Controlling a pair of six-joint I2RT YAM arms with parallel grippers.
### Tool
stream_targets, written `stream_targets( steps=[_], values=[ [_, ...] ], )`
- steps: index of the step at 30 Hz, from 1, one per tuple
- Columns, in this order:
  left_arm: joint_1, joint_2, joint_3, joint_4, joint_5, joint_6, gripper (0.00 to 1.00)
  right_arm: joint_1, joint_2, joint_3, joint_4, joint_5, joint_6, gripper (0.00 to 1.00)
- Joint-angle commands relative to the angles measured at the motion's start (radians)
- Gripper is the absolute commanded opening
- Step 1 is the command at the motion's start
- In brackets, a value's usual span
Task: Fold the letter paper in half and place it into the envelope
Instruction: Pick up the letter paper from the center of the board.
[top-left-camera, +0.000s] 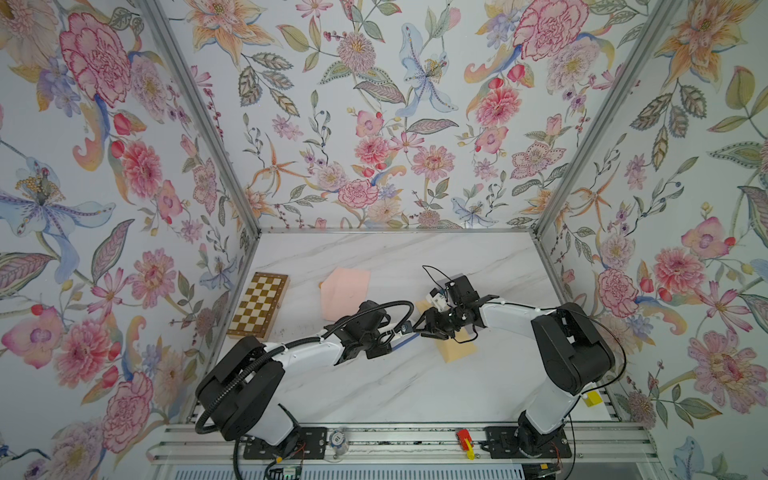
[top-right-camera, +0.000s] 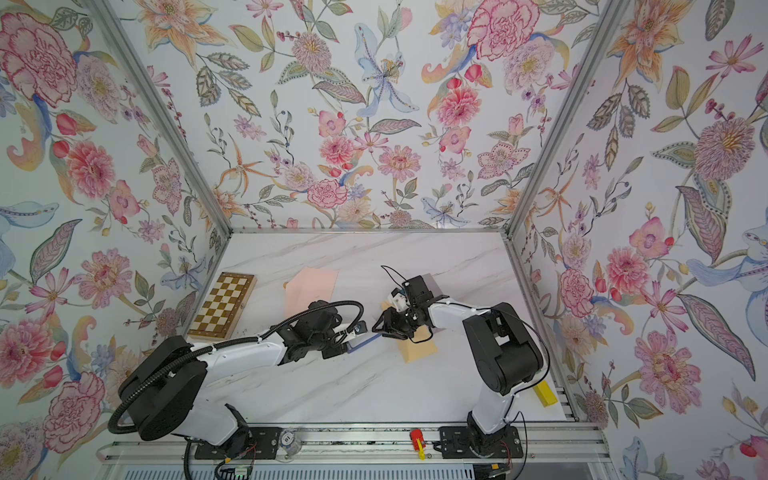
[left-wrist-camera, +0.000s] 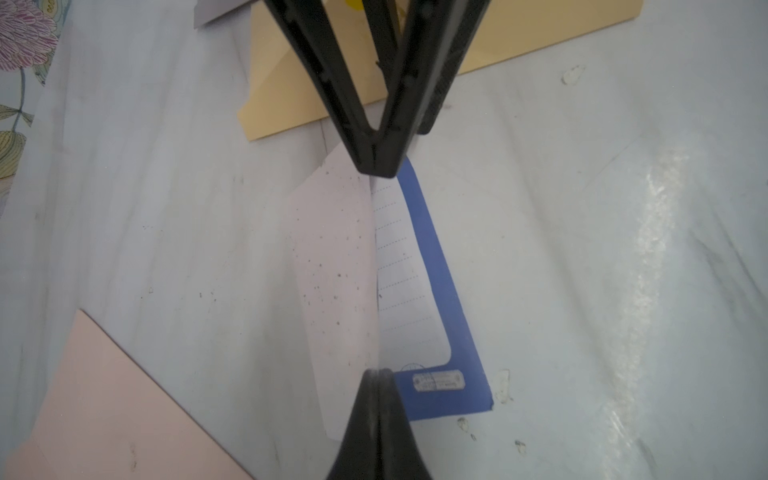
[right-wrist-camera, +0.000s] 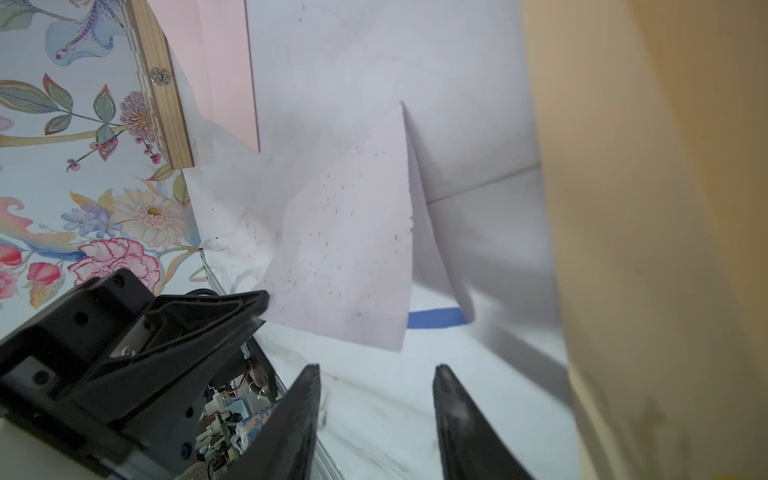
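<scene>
The letter paper (left-wrist-camera: 336, 270) is folded over, speckled white outside, with dotted lines and a blue border inside. My left gripper (left-wrist-camera: 378, 374) is shut on its near edge and holds it just above the table. In a top view only the paper's blue edge (top-left-camera: 405, 343) shows under the left gripper (top-left-camera: 409, 330). The right gripper (right-wrist-camera: 376, 370) stands open, a little short of the paper's free edge (right-wrist-camera: 353, 249), with nothing between its fingers. In both top views it faces the left gripper tip to tip (top-right-camera: 378, 326). The tan envelope (top-left-camera: 457, 351) lies flat under the right wrist, close to the right of the paper (left-wrist-camera: 291, 95).
A pink envelope-like sheet (top-left-camera: 347, 291) lies behind the left arm. A wooden chessboard (top-left-camera: 258, 305) sits along the left wall. A yellow block (top-right-camera: 545, 392) rests at the right edge. A red and yellow piece (top-left-camera: 464, 438) sits on the front rail.
</scene>
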Motion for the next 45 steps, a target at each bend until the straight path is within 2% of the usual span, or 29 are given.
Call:
stream_targets(
  steps=[1,17,28,30,32,35,39,41,45],
  values=[
    [0.006,-0.002,-0.004,0.009,-0.011,-0.014,0.0,0.011,0.024,-0.009,0.079,-0.034,0.052,0.47],
    [0.004,-0.031,-0.026,0.028,0.014,0.0,0.0,0.002,0.082,0.006,0.168,-0.037,0.107,0.46],
    [0.003,-0.02,-0.021,0.02,0.014,0.005,0.0,-0.001,0.11,0.021,0.202,-0.031,0.123,0.31],
    [0.003,-0.018,-0.02,0.02,0.013,0.005,0.09,-0.001,0.114,0.016,0.22,-0.037,0.128,0.27],
    [0.002,-0.018,-0.019,0.02,0.013,0.004,0.12,-0.001,0.115,0.015,0.228,-0.033,0.128,0.22],
    [0.003,-0.021,-0.022,0.023,0.014,0.009,0.31,-0.003,0.115,0.009,0.242,-0.028,0.121,0.12],
    [0.003,-0.039,-0.031,0.028,0.008,0.005,0.33,0.0,0.112,0.0,0.291,-0.019,0.106,0.02],
    [0.002,-0.054,-0.032,0.027,0.009,0.003,0.37,0.005,0.105,-0.012,0.332,-0.008,0.09,0.0],
    [0.012,-0.12,-0.044,0.03,0.019,-0.009,0.38,0.029,0.077,-0.03,0.363,0.064,-0.02,0.0]
  ],
)
